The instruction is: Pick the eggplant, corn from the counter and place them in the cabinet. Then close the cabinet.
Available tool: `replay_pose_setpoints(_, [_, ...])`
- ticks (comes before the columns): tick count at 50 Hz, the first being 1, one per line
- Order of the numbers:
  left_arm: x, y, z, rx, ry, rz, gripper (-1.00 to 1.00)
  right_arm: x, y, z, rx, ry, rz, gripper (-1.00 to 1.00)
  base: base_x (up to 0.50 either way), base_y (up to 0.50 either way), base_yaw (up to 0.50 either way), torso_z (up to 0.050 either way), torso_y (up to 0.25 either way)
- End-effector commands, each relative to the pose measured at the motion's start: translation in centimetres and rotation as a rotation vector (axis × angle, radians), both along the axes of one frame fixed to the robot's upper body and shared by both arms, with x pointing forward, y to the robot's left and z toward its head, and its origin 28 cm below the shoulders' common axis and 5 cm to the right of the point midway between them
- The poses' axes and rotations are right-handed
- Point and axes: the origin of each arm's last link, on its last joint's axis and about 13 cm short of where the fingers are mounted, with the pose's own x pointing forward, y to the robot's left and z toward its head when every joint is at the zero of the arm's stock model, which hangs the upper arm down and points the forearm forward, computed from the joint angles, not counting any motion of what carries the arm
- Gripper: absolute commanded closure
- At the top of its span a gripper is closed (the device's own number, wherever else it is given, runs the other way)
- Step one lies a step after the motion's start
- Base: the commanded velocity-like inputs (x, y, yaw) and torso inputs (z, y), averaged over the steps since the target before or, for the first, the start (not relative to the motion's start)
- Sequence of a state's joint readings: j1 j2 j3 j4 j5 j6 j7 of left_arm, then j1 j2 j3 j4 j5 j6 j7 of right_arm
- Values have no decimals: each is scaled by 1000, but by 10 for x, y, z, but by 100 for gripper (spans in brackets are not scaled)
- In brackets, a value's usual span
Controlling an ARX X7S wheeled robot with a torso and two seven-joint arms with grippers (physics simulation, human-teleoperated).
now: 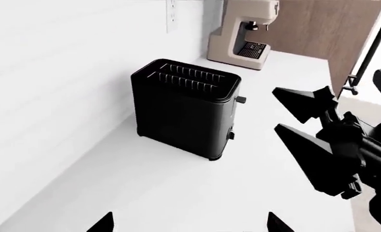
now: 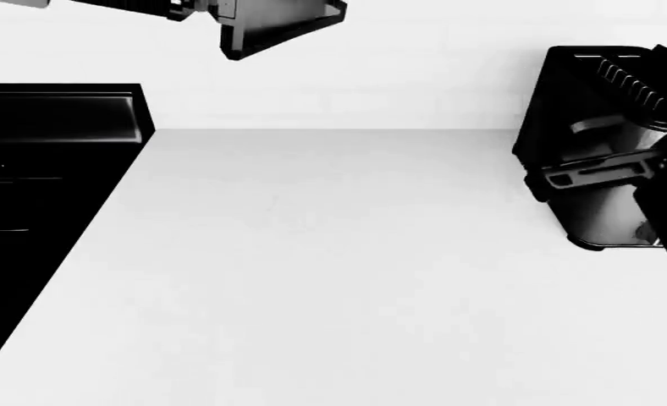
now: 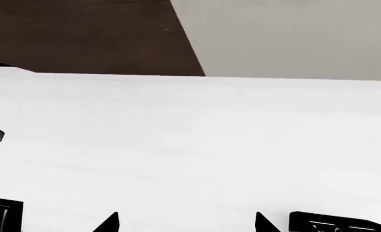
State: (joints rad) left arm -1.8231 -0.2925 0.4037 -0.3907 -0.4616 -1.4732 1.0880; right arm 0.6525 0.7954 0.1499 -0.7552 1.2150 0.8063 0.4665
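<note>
The broad flat white table [image 2: 345, 271] fills most of the head view, its smooth top bare from the near edge back to the white wall. The black stove [image 2: 40, 220] sits against the table's left edge. Only a dark wedge of the left pincer [image 2: 272, 25] hangs into this view above the far edge, close to the wall. At the far right corner stands a black slotted two-slice toaster [image 2: 587, 144], partly covered by the right arm's dark body, which runs along the right edge.

The left wrist view shows what the head view cuts off: the whole toaster [image 1: 187, 106] with both slots and its side lever, standing near the wall, and beyond it a beige coffee machine [image 1: 242, 34] at the back of the table. A brown wooden cabinet door [image 1: 352, 43] with a thin dark bar handle stands beyond the table's end. The right pincer [image 1: 313, 135] shows here too, its two black wedge fingers spread apart with nothing between them. Of the left pincer only two finger tips peek in, set wide apart and released.

The right wrist view looks at the white wall and a dark brown panel [image 3: 87, 34] above it.

Neither the eggplant nor the corn appears in any view, so I cannot tell where they are.
</note>
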Motion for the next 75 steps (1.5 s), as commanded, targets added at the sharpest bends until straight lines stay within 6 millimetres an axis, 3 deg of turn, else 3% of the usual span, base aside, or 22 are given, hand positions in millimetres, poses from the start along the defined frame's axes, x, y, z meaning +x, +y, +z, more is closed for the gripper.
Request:
replay_pose_setpoints(1, [8, 12, -12, 11, 14, 107, -100, -23, -13, 7, 53, -75, -64, -100, 0, 0, 0, 0, 0])
replay_pose_setpoints(15, [5, 24, -21, -20, 33, 139, -100, -54, -29, 11, 120, -197, -191, -100, 0, 0, 0, 0, 0])
replay_pose_setpoints(22, [2, 26, -24, -29, 37, 134, -100, -67, -34, 39, 189, -355, -242, -100, 0, 0, 0, 0, 0])
replay_pose_setpoints(32, [0, 25, -26, -24, 40, 126, -100, -67, -32, 65, 190, -412, -226, -100, 0, 0, 0, 0, 0])
replay_pose_setpoints(41, [0, 25, -29, -26, 53, 122, -100, -49, -26, 95, 104, -373, -207, -100, 0, 0, 0, 0, 0])
replay_pose_setpoints(54, [0, 25, -30, -30, 59, 121, -100, -43, -17, 97, 38, -346, -189, -100, 0, 0, 0, 0, 0])
replay_pose_setpoints(66, [-1, 26, -33, -30, 50, 136, -100, -59, -27, 162, -13, -503, -193, -100, 0, 0, 0, 0, 0])
replay_pose_setpoints(75, [3, 30, -44, -4, 80, 185, -100, -64, -30, 185, -32, -567, -183, -100, 0, 0, 0, 0, 0])
